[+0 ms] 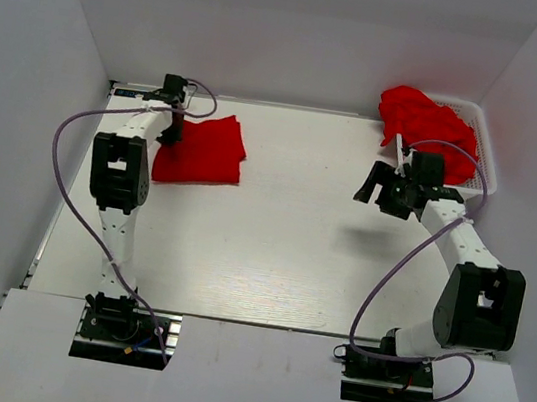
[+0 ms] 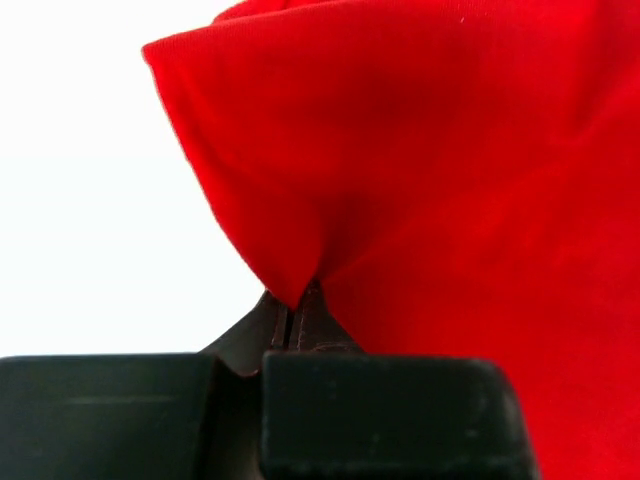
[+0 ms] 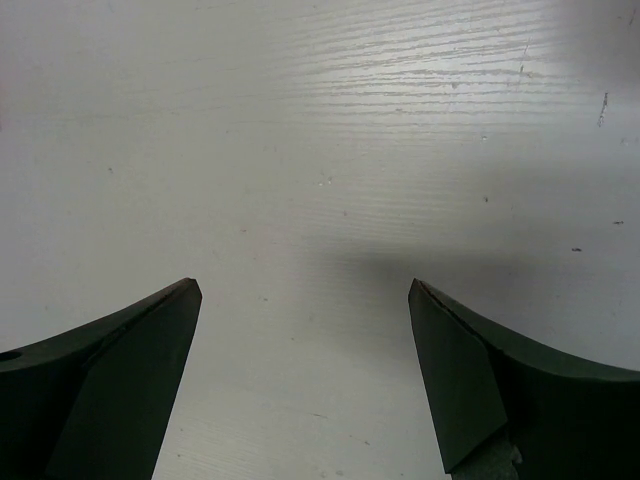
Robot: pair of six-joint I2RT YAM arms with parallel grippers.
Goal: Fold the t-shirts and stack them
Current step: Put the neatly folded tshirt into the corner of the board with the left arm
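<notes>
A folded red t-shirt lies at the far left of the table. My left gripper is shut on its left edge; in the left wrist view the gripper pinches a peak of the red cloth. A heap of unfolded red t-shirts fills the white basket at the far right. My right gripper hangs open and empty above bare table, left of the basket. In the right wrist view the gripper has its fingers wide apart, with only table between them.
White walls close in the table on the left, back and right. The white wood-grain tabletop stretches between the two arms. Purple cables loop from both arm bases.
</notes>
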